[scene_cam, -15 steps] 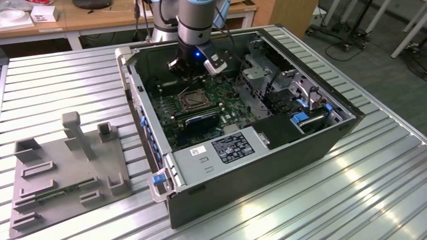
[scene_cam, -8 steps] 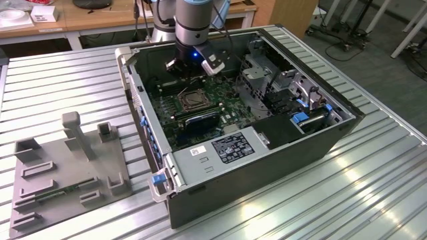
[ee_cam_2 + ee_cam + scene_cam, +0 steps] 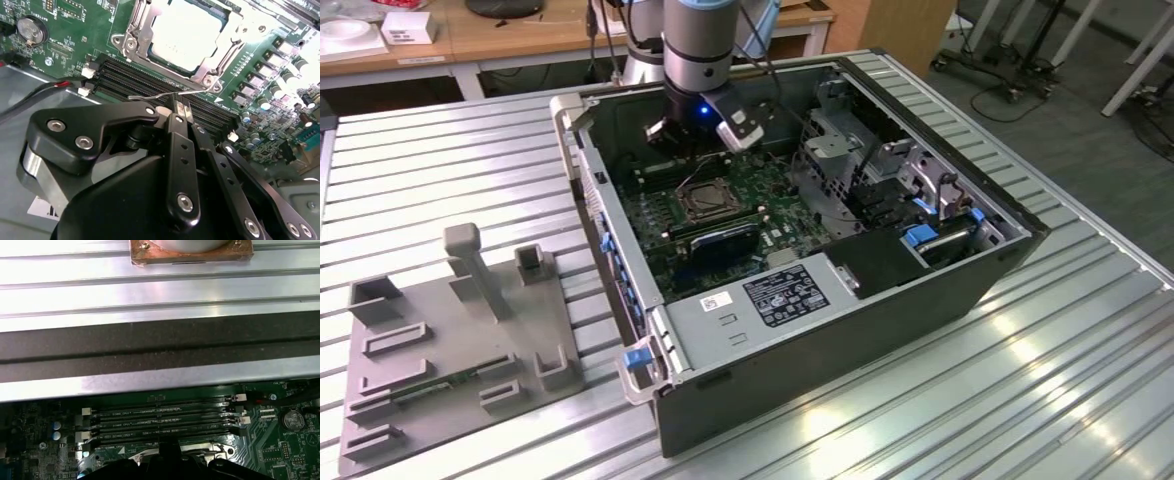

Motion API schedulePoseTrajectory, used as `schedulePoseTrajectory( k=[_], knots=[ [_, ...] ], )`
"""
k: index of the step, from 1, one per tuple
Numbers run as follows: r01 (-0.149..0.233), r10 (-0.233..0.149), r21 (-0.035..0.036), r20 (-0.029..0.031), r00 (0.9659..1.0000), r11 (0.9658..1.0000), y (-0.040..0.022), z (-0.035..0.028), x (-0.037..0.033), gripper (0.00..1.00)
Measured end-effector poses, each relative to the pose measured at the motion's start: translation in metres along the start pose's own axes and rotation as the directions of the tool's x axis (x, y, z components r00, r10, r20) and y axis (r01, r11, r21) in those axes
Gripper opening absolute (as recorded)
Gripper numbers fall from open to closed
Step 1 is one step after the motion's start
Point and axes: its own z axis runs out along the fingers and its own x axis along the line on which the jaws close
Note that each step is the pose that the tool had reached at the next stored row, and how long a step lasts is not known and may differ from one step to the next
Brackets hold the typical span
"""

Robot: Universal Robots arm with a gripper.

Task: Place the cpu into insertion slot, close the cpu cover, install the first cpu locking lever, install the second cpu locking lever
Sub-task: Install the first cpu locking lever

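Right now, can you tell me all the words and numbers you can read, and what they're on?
Nothing here can be read for sure.
On the black label on the computer case: white print, too small.
On the white sticker beside it: too small.
On the memory slots: white lettering, blurred.
On the green board: tiny white marks, too small.
On the chip: glare, no print visible.

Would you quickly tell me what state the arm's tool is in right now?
The tool is closed, its fingertips pinched on the thin wire locking lever, as seen in the second wrist view.
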Motion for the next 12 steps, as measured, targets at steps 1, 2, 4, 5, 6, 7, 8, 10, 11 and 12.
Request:
schedulePoseTrajectory(
  k=[1,2,4,5,6,7,8,10,11,12],
  knots=[
    [0.0,0.0,-0.0002,0.0001,1.0,1.0,0.0003,-0.0011,-0.0001,0.11],
    [0.0,0.0,-0.0002,0.0,1.0,1.0,0.0006,-0.0023,-0.0001,0.11],
    [0.0,0.0,-0.0003,0.0,1.0,1.0,0.0011,-0.0046,-0.0001,0.11],
    [0.0,0.0,-0.0003,0.0001,1.0,1.0,0.0012,-0.0052,-0.0002,0.11],
    [0.0,0.0,-0.0016,0.0,1.0,1.0,0.0013,-0.0052,-0.0002,0.11],
    [0.0,0.0,-0.0019,0.0,1.0,1.0,0.0013,-0.0051,-0.0002,0.11],
    [0.0,0.0,-0.0019,0.0,1.0,1.0,0.0013,-0.0052,-0.0002,0.11],
    [0.0,0.0,-0.0025,-0.0002,1.0,1.0,0.0013,-0.0053,-0.0002,0.11],
    [0.0,0.0,-0.0039,-0.0004,1.0,1.0,0.0013,-0.0053,-0.0002,0.11],
    [0.0,0.0,-0.0057,-0.0005,1.0,1.0,0.0013,-0.0053,-0.0002,0.11]
  ],
)
